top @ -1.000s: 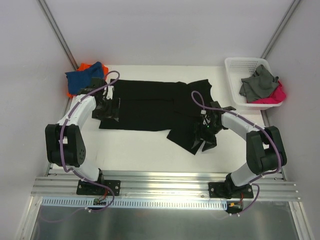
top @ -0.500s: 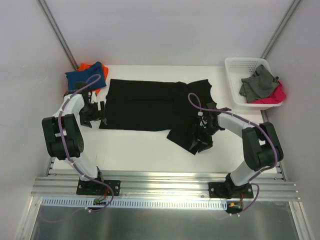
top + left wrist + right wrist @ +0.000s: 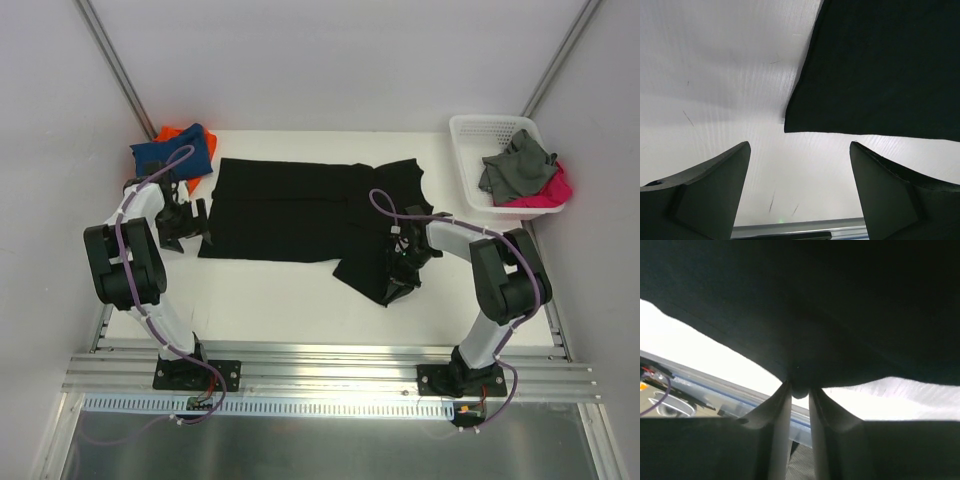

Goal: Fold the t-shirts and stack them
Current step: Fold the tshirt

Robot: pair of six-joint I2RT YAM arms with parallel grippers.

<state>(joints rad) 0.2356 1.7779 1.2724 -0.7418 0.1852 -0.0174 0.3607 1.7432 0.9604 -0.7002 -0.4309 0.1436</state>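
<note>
Moved: left claw (image 3: 185, 222) has come off the black tee (image 3: 290, 210) onto bare table (image 3: 280, 300) just left of the tee's left edge. Right claw (image 3: 400, 262) has slid further in over the near-right flap and narrowed.
Top view, tee: black tee spread flat mid-table, long side running left to right, one flap sticking out at near right.
Top view, pile: blue tee (image 3: 175, 155) lying over orange tee (image 3: 168, 132) at the far left corner, just beyond the left claw.
Top view, corner: basket (image 3: 470, 125) at far right, grey cloth (image 3: 515, 165) and pink cloth (image 3: 552, 190) inside.
Left wrist, claw: left claw (image 3: 800, 185) wide, nothing between the fingers, over table (image 3: 715, 65).
Left wrist, tee: black tee (image 3: 875, 65) corner lies just beyond the gap, not touched.
Right wrist, claw: right claw (image 3: 799, 392) narrow, fingers (image 3: 780, 430) nipping a small fold at the cloth's edge.
Right wrist, tee: black tee (image 3: 815, 300) fills the upper view, with a white strip of table showing under its edge.
</note>
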